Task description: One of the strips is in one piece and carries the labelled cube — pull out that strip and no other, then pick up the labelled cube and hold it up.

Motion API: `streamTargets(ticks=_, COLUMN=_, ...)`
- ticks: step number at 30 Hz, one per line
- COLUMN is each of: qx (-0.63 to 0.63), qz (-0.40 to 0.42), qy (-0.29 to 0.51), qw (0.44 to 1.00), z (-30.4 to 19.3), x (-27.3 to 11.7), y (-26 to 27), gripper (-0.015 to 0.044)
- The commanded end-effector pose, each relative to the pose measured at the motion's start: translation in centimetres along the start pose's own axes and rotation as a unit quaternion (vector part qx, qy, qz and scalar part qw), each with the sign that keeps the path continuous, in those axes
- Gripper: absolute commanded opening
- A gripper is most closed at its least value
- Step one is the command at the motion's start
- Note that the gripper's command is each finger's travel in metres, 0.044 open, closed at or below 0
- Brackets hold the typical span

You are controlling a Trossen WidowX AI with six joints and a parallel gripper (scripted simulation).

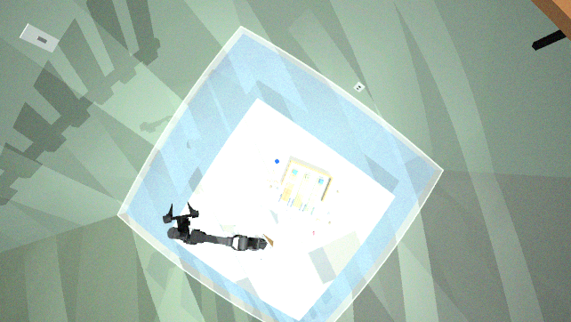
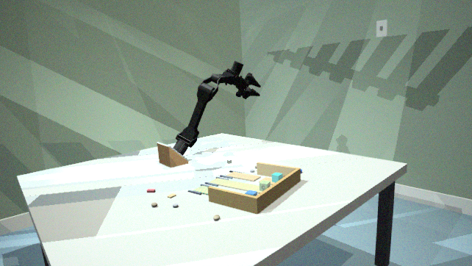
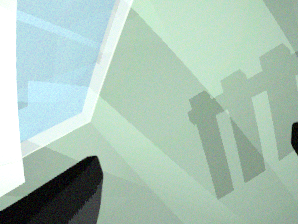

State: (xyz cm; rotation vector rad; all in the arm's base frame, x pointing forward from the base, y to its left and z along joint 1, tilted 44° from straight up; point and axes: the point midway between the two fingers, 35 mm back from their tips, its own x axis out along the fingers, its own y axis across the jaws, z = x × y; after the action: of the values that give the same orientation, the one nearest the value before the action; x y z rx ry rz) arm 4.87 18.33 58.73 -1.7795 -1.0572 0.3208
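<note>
The gripper (image 1: 180, 205) (image 2: 259, 90) stood wide, with nothing between its fingers, high above the table (image 1: 231, 178) (image 2: 110, 235) and away from the work. The wrist view showed mostly wall and floor, with neither strip nor cube, so aim taken from it alone would have been blind.

The likely labelled cube, a pale green block with a round mark (image 1: 307, 176) (image 2: 264, 186), sat inside the wooden tray (image 1: 311, 165) (image 2: 235, 198), toward its back wall. A turquoise cube (image 1: 294, 172) (image 2: 277, 177) and a blue cube (image 1: 321, 181) (image 2: 251, 192) sat in the same tray, one to either side.

Main risk, in the observer's judgement: the wrong strip. Pale strips lay side by side with their dark handles close together at the open side; a slightly skewed approach could have caught a neighbour. Glare bleached the top view, and breaks in the strips were hard to read; a split strip pulled by mistake might have come away without its cube. The long yellow-green strip (image 2: 235, 184) seemed to lead to the marked block, though its wholeness could not be confirmed.

A jerky or crooked pull might have tipped the cube or wedged the strip. Later, wide fingers coming down could have struck the tray wall or nudged a neighbouring cube.
</note>
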Motion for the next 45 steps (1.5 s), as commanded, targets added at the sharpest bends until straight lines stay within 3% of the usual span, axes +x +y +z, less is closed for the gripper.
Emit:
streamTargets(ticks=1, qx=0.001, qz=0.0, qy=0.001, qw=1.0, z=0.1, x=0.1, y=0.0, gripper=0.04)
streamTargets(ticks=10, qx=0.052, qz=0.013, qy=0.05, qw=0.997, z=2.3, x=5.4, y=3.8, gripper=0.04)
streamTargets(ticks=20, qx=0.102, qz=0.085, qy=0.106, qw=0.985, z=1.3, x=11.1, y=13.1, gripper=0.04)
streamTargets(ticks=29, qx=0.194, qz=0.163, qy=0.137, qw=0.958, z=-2.4, x=13.1, y=23.7, gripper=0.04)
streamTargets(ticks=37, qx=0.368, qz=0.228, qy=0.208, qw=0.877, z=-7.9, x=11.2, y=35.5, gripper=0.04)
streamTargets(ticks=45, qx=0.566, qz=0.245, qy=0.309, qw=0.724, z=-13.3, x=3.9, y=45.9, gripper=0.04)
